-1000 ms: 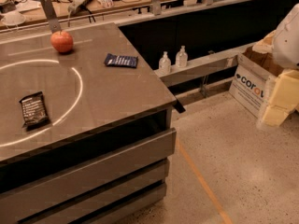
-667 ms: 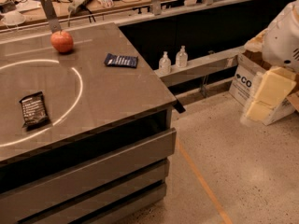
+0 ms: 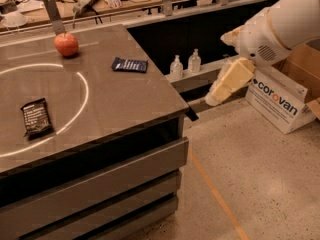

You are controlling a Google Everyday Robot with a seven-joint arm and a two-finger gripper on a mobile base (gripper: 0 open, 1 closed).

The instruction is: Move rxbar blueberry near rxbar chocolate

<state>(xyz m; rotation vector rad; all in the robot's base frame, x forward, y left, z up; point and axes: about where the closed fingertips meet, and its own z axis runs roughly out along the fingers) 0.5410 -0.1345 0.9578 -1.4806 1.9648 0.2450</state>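
The rxbar blueberry (image 3: pixel 129 64), a navy blue wrapper with white lettering, lies flat near the table's back right edge. The rxbar chocolate (image 3: pixel 36 117), a black wrapper with pale lettering, lies flat at the front left of the table, well apart from the blue one. My gripper (image 3: pixel 214 98) hangs off the table's right side, above the floor, to the right of the blue bar and holding nothing. Its cream fingers (image 3: pixel 227 81) point down and left toward the table corner.
A red apple (image 3: pixel 66 44) sits at the back of the table (image 3: pixel 125 104). Two small clear bottles (image 3: pixel 176 67) stand on a low ledge behind the table. A white Corovan cardboard box (image 3: pixel 280 96) stands on the floor at right. A cluttered desk lies behind.
My arm has swung in from the right edge of view toward the left, bringing the gripper closer to the table's right corner. The bars and apple have not moved.
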